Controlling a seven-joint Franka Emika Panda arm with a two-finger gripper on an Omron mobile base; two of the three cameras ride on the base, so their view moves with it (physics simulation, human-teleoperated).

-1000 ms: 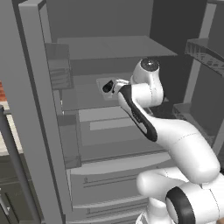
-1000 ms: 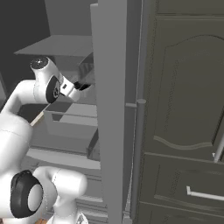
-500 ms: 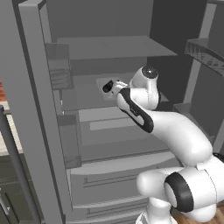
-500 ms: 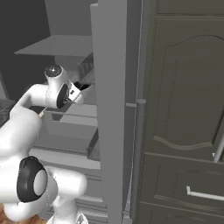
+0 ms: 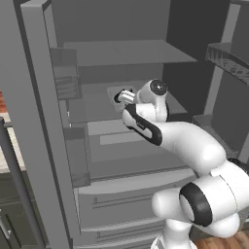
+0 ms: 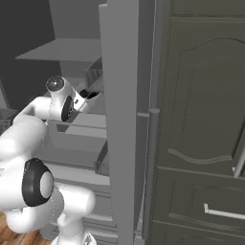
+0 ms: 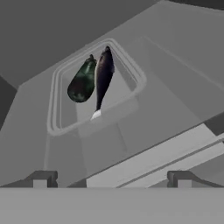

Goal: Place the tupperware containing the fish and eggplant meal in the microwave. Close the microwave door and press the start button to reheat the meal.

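Note:
The tupperware (image 7: 114,97) lies on a grey fridge shelf (image 7: 170,83), pale and rectangular, just ahead of my gripper (image 7: 111,181). Inside it the fish and eggplant meal shows as a dark green eggplant (image 7: 82,81) beside a blackish fish (image 7: 104,71). The gripper is open, its two fingertips (image 7: 43,178) wide apart and short of the container, with nothing between them. In the left base view the gripper (image 5: 124,96) hovers at the tupperware (image 5: 112,91) on the middle shelf. From the right base view the gripper (image 6: 91,94) reaches into the fridge. The microwave and its door are out of view.
The open fridge door (image 5: 34,126) stands at the left with door bins (image 5: 65,80). Another shelf (image 5: 126,51) hangs above the hand and drawers (image 5: 121,194) lie below. The other door's edge (image 6: 122,119) and a dark cabinet (image 6: 201,119) stand at the right.
The hand has stayed almost in place at the container with its jaws open. The arm's elbow has risen higher.

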